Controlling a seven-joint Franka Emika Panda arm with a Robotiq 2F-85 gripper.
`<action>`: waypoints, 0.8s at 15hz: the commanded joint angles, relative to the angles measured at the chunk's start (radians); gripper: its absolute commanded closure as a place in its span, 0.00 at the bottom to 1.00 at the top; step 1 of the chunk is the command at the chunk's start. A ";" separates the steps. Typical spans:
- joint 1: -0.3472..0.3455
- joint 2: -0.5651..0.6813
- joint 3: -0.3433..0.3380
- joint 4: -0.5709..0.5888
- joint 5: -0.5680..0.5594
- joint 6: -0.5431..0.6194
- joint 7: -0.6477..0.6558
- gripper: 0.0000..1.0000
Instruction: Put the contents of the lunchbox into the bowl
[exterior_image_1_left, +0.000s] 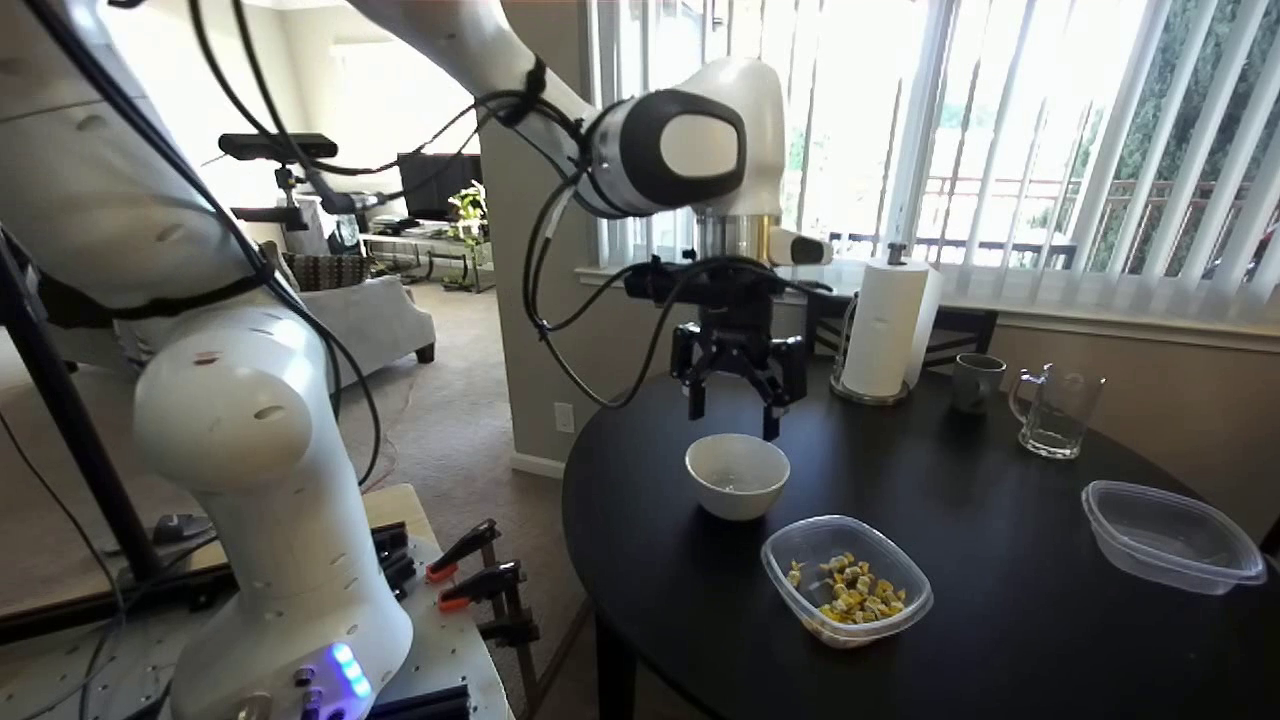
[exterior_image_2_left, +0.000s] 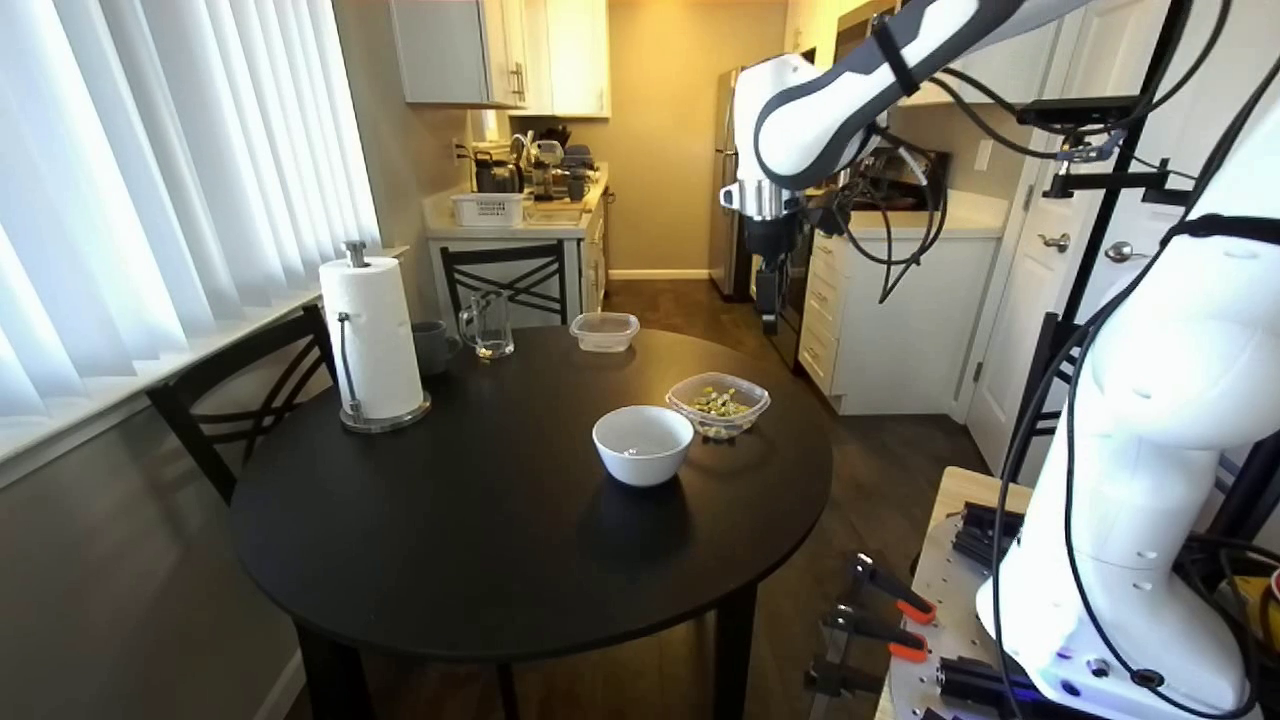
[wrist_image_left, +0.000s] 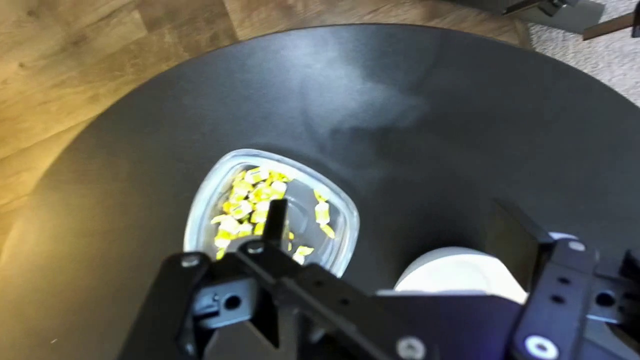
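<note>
The contents, small yellow and tan pieces like wrapped candies, lie inside the lunchbox, mostly heaped to one side; they show in both exterior views (exterior_image_1_left: 862, 592) (exterior_image_2_left: 718, 402) and the wrist view (wrist_image_left: 242, 197). The lunchbox (exterior_image_1_left: 850, 540) (exterior_image_2_left: 757, 406) (wrist_image_left: 351, 220) is clear, shallow and lidless on the dark table. The white bowl (exterior_image_1_left: 735, 490) (exterior_image_2_left: 642, 463) (wrist_image_left: 452, 272) stands beside it, apart, with no pieces seen inside. My gripper (exterior_image_1_left: 734, 414) (exterior_image_2_left: 768, 318) (wrist_image_left: 395, 225) is open and empty above the table, fingers pointing down. It partly hides the bowl and lunchbox in the wrist view.
Another clear container (exterior_image_1_left: 1165, 550) (exterior_image_2_left: 604, 338), without yellow pieces, stands farther along the round table (exterior_image_1_left: 990, 640) (exterior_image_2_left: 450, 560). A glass mug (exterior_image_1_left: 1055, 420) (exterior_image_2_left: 490, 325), a grey mug (exterior_image_1_left: 975, 383) (exterior_image_2_left: 432, 348) and a paper towel roll (exterior_image_1_left: 888, 330) (exterior_image_2_left: 372, 340) stand near the window side.
</note>
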 joint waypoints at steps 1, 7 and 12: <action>0.022 0.237 -0.006 0.090 0.204 0.011 -0.107 0.00; -0.033 0.282 0.040 0.057 0.415 0.121 0.016 0.00; -0.048 0.308 0.044 0.058 0.394 0.202 0.109 0.00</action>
